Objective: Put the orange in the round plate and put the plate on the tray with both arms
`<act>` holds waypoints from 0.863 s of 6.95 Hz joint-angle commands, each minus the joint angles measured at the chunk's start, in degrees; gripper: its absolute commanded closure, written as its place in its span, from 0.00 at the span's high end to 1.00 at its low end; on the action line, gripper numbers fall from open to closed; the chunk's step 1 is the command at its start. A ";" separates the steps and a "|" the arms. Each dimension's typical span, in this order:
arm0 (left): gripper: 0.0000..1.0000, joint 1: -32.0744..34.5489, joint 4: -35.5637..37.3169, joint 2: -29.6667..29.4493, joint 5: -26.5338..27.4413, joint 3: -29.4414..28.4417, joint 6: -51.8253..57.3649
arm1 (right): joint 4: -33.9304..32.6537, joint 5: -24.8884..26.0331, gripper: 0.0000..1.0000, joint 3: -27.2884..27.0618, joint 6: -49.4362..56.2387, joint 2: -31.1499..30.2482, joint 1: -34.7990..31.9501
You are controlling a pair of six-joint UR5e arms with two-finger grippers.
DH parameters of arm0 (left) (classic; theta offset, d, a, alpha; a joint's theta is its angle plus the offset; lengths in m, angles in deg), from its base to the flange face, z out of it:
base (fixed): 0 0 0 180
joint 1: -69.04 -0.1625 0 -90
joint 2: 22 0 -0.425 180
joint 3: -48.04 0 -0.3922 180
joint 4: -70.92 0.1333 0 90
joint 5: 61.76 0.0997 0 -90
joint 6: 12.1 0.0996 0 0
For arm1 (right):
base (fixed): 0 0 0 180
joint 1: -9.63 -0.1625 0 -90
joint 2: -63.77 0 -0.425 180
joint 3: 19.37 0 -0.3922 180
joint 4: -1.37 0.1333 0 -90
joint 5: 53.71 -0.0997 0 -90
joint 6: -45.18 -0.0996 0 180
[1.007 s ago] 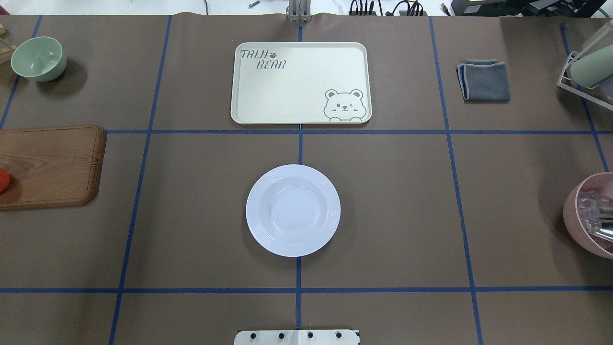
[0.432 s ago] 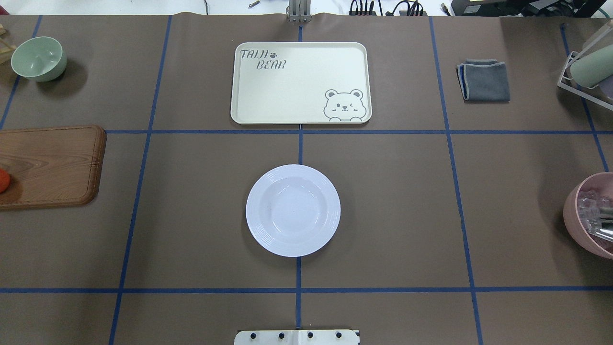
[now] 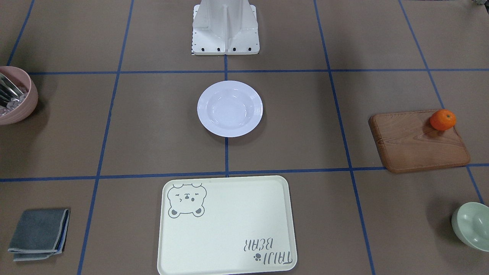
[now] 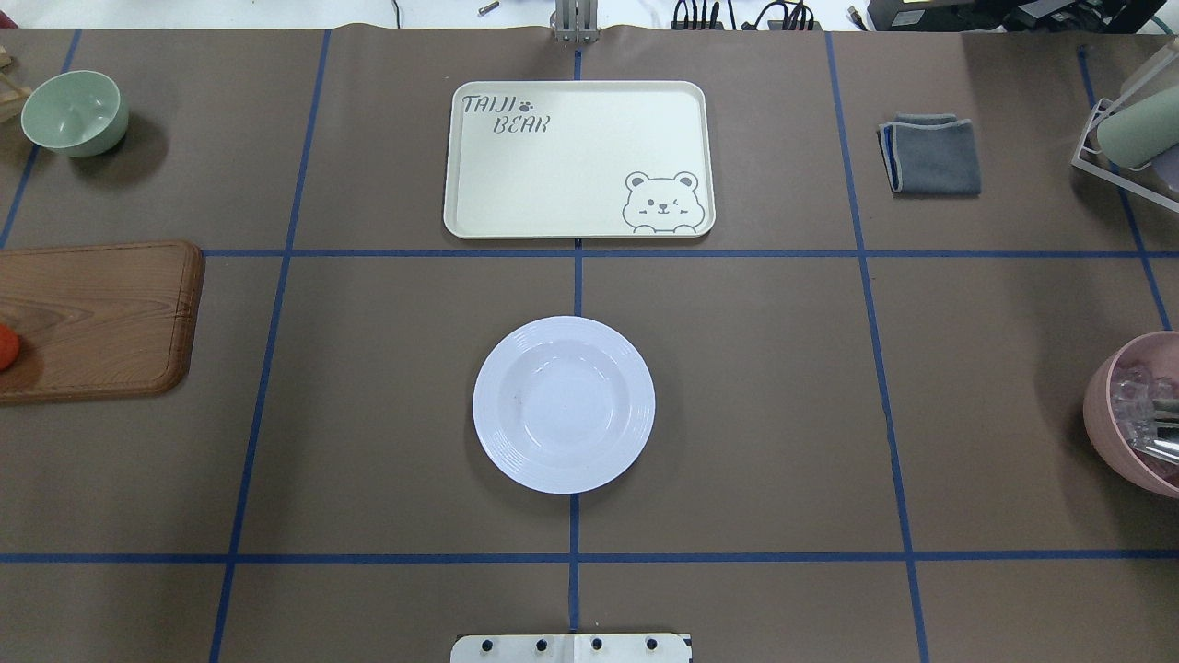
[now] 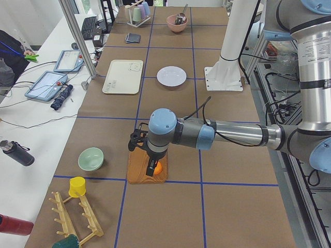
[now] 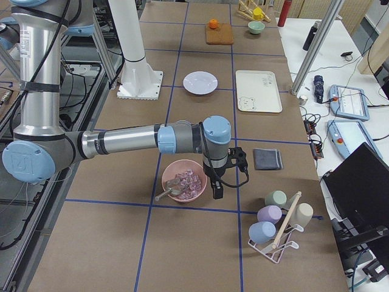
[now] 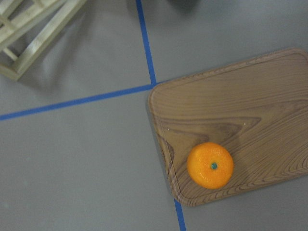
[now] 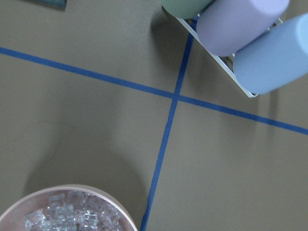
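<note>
The orange (image 7: 210, 165) lies near a corner of a brown wooden board (image 7: 240, 120), straight under the left wrist camera. In the exterior left view my left gripper (image 5: 150, 161) hangs just above the orange (image 5: 157, 168); I cannot tell whether it is open or shut. The white round plate (image 4: 563, 403) sits empty at the table's middle. Beyond it lies the cream tray (image 4: 571, 157), also empty. My right gripper (image 6: 217, 185) hovers beside the pink bowl (image 6: 183, 180), far from the plate; whether it is open or shut I cannot tell.
A pale green bowl (image 4: 74, 112) stands at the far left and a folded grey cloth (image 4: 932, 155) at the far right. The pink bowl (image 4: 1138, 414) holds ice cubes and a metal scoop. A rack of cups (image 6: 279, 222) stands near the right arm, and a wooden rack (image 5: 77, 222) near the left.
</note>
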 commanded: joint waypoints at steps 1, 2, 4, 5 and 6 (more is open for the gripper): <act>0.98 0.00 -12.77 -1.04 0.08 -2.30 -0.14 | -0.02 0.18 1.00 -2.45 -0.26 5.55 0.00; 0.98 0.00 -14.22 -2.44 -0.18 -5.18 -2.49 | -0.02 -0.25 1.00 -2.45 -0.43 6.45 0.00; 0.98 -0.09 -15.81 -3.77 -0.27 -6.09 -6.73 | 4.51 -0.26 1.00 -2.11 -0.34 5.85 0.00; 0.98 -0.09 -15.99 -4.73 -0.18 -5.48 -7.34 | 8.47 -0.26 1.00 -2.19 -0.87 6.11 0.43; 0.98 -0.26 -16.43 -4.83 -0.09 -5.56 -7.61 | 12.25 -1.65 1.00 -2.10 -4.53 6.11 2.18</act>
